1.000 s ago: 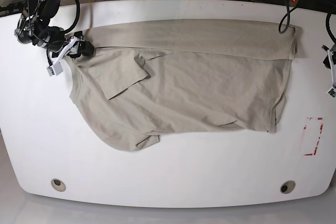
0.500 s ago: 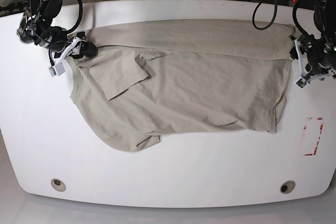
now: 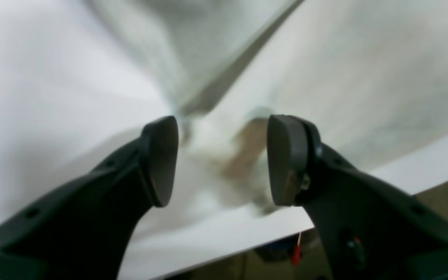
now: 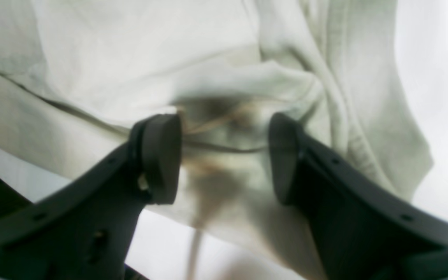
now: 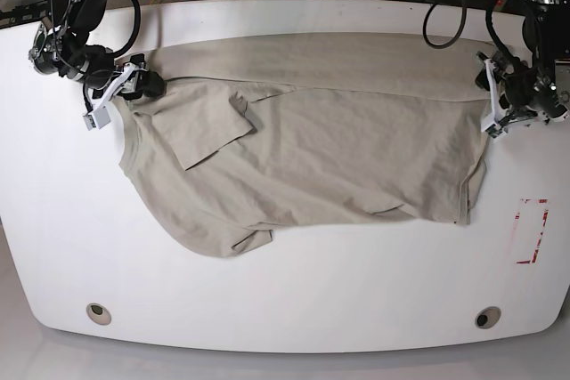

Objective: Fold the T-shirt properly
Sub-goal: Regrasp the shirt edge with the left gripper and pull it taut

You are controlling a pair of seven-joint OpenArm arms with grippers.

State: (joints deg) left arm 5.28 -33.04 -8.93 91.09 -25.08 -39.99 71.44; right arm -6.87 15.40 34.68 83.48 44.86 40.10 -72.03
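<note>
Base view: white table (image 5: 294, 300), T-shirt (image 5: 338, 149) spread, cables (image 5: 445, 15) behind.

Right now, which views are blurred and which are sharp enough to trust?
Left wrist: T-shirt and table smeared, only the left gripper crisp. Right wrist: cloth between the right gripper fingers soft, folds further off readable. Base: sharp and evenly lit.

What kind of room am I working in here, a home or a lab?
Most likely a robotics lab bench: a bare white table with red tape marks, loose cables trailing behind it, and one T-shirt laid out.
</note>
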